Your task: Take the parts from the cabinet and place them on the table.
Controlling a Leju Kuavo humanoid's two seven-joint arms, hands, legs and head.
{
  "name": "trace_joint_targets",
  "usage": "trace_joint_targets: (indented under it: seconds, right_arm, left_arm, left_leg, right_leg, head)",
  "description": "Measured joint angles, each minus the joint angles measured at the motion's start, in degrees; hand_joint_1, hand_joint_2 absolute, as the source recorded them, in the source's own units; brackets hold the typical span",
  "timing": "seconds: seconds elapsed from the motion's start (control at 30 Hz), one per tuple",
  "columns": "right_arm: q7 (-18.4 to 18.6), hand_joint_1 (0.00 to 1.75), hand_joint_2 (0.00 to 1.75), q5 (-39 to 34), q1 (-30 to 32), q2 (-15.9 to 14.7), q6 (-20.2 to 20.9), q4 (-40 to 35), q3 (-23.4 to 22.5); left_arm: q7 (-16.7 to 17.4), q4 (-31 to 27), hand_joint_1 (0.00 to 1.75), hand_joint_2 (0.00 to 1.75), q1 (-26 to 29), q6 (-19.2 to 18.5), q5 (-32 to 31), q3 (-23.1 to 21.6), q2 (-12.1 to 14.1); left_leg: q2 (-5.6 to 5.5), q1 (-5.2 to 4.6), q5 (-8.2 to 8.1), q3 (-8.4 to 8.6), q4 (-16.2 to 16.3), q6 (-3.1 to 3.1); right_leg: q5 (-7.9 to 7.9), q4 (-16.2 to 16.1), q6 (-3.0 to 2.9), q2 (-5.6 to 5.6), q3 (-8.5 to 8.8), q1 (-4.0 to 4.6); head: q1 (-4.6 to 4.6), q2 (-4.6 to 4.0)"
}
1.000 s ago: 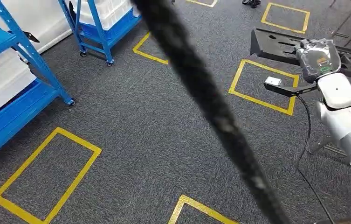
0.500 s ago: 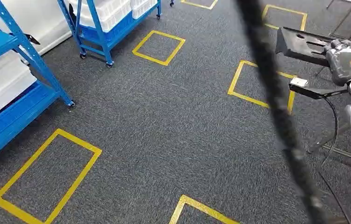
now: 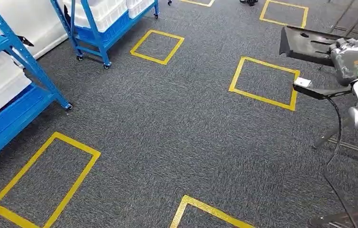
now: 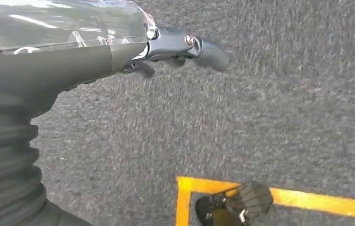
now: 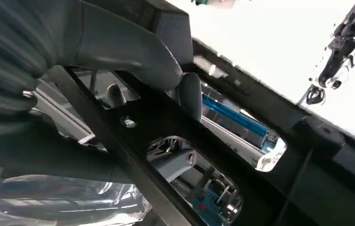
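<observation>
Your right hand [image 3: 355, 59] grips the black part [image 3: 305, 45] at the upper right of the head frame, above the grey carpet [image 3: 177, 128]. Your left hand [image 4: 71, 52] holds nothing, its fingers [image 4: 203, 49] stretched out. Blue shelving [image 3: 5, 90] stands at the left edge.

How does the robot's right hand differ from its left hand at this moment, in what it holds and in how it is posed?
The right robot hand is raised and grips a long black plastic part; the left robot hand holds nothing. In the right wrist view the thumb presses on the part, whereas the left hand's fingers are stretched out above the grey carpet. Both wear clear plastic wrapping.
</observation>
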Motion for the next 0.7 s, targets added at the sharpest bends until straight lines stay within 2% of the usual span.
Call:
trace_joint_targets:
  seconds: [0.03,0.07,0.1,0.13,0.17,0.2,0.23,0.3,0.33,0.37,0.4,0.47,0.5,0.53,0.57,0.6,0.63,0.67,0.7]
  right_arm:
    - [0.5,1.75,1.75,0.3,0.0,0.4,-0.2,0.0,0.0]
    - [0.7,1.75,1.75,0.7,0.1,0.8,-0.3,0.0,0.0]
    - [0.9,1.75,1.75,0.9,0.2,1.3,-0.3,0.1,0.0]
    - [0.9,1.75,1.75,1.0,0.3,1.6,-0.3,0.2,0.1]
    - [0.9,1.75,1.75,1.1,0.4,1.9,-0.3,0.3,0.2]
    - [0.8,1.75,1.75,1.1,0.6,2.1,-0.3,0.4,0.2]
    - [0.8,1.75,1.75,1.1,0.6,2.2,-0.3,0.5,0.3]
    - [0.7,1.75,1.75,1.1,0.6,2.3,-0.4,0.5,0.3]
    - [0.7,1.75,1.75,1.1,0.6,2.4,-0.5,0.5,0.3]
    - [0.7,1.75,1.75,1.1,0.5,2.4,-0.6,0.6,0.3]
    - [0.7,1.75,1.75,1.2,0.4,2.4,-0.8,0.6,0.3]
    - [0.5,1.75,1.75,1.8,0.5,2.4,-0.7,0.8,0.3]
    - [0.5,1.75,1.75,1.8,0.3,2.3,-0.7,0.8,0.3]
    - [0.5,1.75,1.75,1.8,0.1,2.3,-0.7,0.8,0.3]
    - [0.4,1.75,1.75,1.8,-0.3,2.2,-0.6,0.8,0.3]
    - [0.3,1.75,1.75,1.9,-0.7,2.2,-0.5,0.8,0.3]
    - [0.1,1.75,1.75,1.9,-0.7,2.2,-0.4,0.8,0.3]
    - [-0.1,1.75,1.75,1.9,-0.7,2.1,-0.3,0.9,0.3]
    - [-0.4,1.75,1.75,1.9,-0.7,2.1,-0.2,1.0,0.3]
  left_arm:
    - [0.0,0.0,0.0,1.75,0.0,0.0,0.0,0.0,0.1]
    - [0.0,0.0,0.0,1.75,0.0,0.0,0.0,0.0,0.1]
    - [0.0,0.0,0.0,1.75,0.0,0.0,0.0,0.0,0.1]
    - [0.0,0.0,0.0,1.75,0.1,0.0,0.1,0.0,0.1]
    - [0.1,0.0,0.0,1.75,0.1,0.0,0.1,0.0,0.2]
    - [0.1,0.0,0.0,1.75,0.1,0.0,0.1,0.0,0.2]
    - [0.1,0.0,0.0,1.75,0.2,0.0,0.2,0.0,0.2]
    - [0.1,0.0,0.0,1.75,0.3,0.0,0.3,0.0,0.2]
    - [0.1,0.0,0.0,1.75,0.3,0.0,0.4,0.0,0.4]
    - [0.1,0.0,0.0,1.75,0.4,0.0,0.4,0.1,0.4]
    - [0.0,0.0,0.0,1.75,0.3,0.0,0.5,0.1,0.4]
    - [-0.2,0.0,0.0,1.75,0.3,0.1,0.5,0.1,0.4]
    - [-0.3,0.0,0.0,1.75,0.3,0.0,0.5,0.1,0.4]
    - [-0.4,0.0,0.0,1.75,0.2,0.0,0.5,0.1,0.4]
    - [-0.4,0.0,0.0,1.75,0.2,0.0,0.5,0.1,0.4]
    - [-0.4,0.0,0.0,1.75,0.3,0.0,0.5,0.1,0.4]
    - [-0.4,0.0,0.0,1.75,0.3,0.0,0.5,0.1,0.4]
    - [-0.4,0.0,0.0,1.75,0.3,0.0,0.5,0.1,0.4]
    - [-0.4,0.0,0.0,1.75,0.3,0.0,0.5,0.1,0.4]
  left_leg:
    - [-0.38,0.09,-1.62,-0.68,1.7,-0.38]
    - [-0.66,0.3,-4.87,-3.02,7.1,-0.75]
    - [-0.69,0.52,-7.93,-6.06,13.9,-1.0]
    - [-0.7,0.62,-10.1,-8.64,19.5,-1.18]
    - [-0.71,0.7,-11.35,-10.8,24.1,-1.29]
    - [-0.72,0.72,-10.79,-11.13,24.5,-1.28]
    - [-0.74,0.72,-8.92,-9.97,21.9,-1.18]
    - [-1.13,0.71,-2.92,-4.01,9.7,-0.63]
    - [-2.53,0.67,-1.73,-1.49,4.2,-0.16]
    - [-2.59,0.6,-2.22,-0.81,3.8,-0.09]
    - [-2.46,0.48,-2.22,-1.18,4.2,-0.02]
    - [-2.12,0.44,-2.47,-1.44,4.6,0.43]
    - [-1.6,0.72,-2.11,-1.1,3.8,0.9]
    - [-1.43,0.74,-1.9,-0.88,3.4,1.14]
    - [-1.31,0.7,-1.95,-0.98,3.5,1.44]
    - [-1.13,0.62,-2.04,-1.17,3.7,1.68]
    - [-0.93,0.55,-2.2,-1.26,4.0,1.83]
    - [-0.83,0.53,-2.39,-1.44,4.3,1.88]
    - [-0.72,0.53,-2.7,-1.68,4.9,1.82]
  right_leg:
    - [0.06,0.0,-0.16,0.12,-0.09,0.02]
    - [0.13,0.1,-0.41,0.19,-0.25,0.05]
    - [0.12,0.2,-0.46,0.35,-0.46,0.1]
    - [0.07,0.5,-0.52,0.52,-0.65,0.16]
    - [-0.08,0.8,-0.62,0.74,-0.87,0.22]
    - [-0.34,1.3,-0.63,0.94,-1.01,0.22]
    - [-0.68,1.9,-0.59,1.24,-1.2,0.25]
    - [-1.59,3.2,-0.42,1.71,-1.35,0.3]
    - [-2.04,3.7,-0.35,1.77,-1.47,0.18]
    - [-2.13,3.9,-0.09,2.06,-1.84,0.49]
    - [-2.09,4.2,0.17,2.26,-2.19,0.36]
    - [-2.12,4.2,0.75,2.61,-2.32,0.16]
    - [-2.48,4.3,1.21,2.64,-2.34,0.4]
    - [-3.3,5.3,1.18,1.87,-2.62,0.09]
    - [-5.43,8.5,1.18,1.11,-4.36,0.15]
    - [-8.67,15.2,1.29,0.99,-7.65,0.1]
    - [-10.92,21.3,1.44,0.99,-10.66,0.08]
    - [-12.01,25.7,1.58,0.99,-13.01,0.06]
    - [-11.51,27.1,1.67,0.96,-14.15,-0.01]
  head:
    - [-0.02,0.02]
    - [-0.02,0.0]
    - [-0.02,0.0]
    - [-0.02,0.02]
    - [-0.02,0.0]
    - [-0.02,0.0]
    - [-0.02,0.0]
    - [-0.02,0.02]
    - [-0.02,0.0]
    - [-0.02,0.0]
    - [-0.04,0.02]
    - [0.0,0.0]
    - [-0.02,0.02]
    - [0.0,0.0]
    - [0.0,0.0]
    - [-0.02,0.02]
    - [-0.02,0.02]
    - [0.0,0.0]
    - [-0.02,0.02]
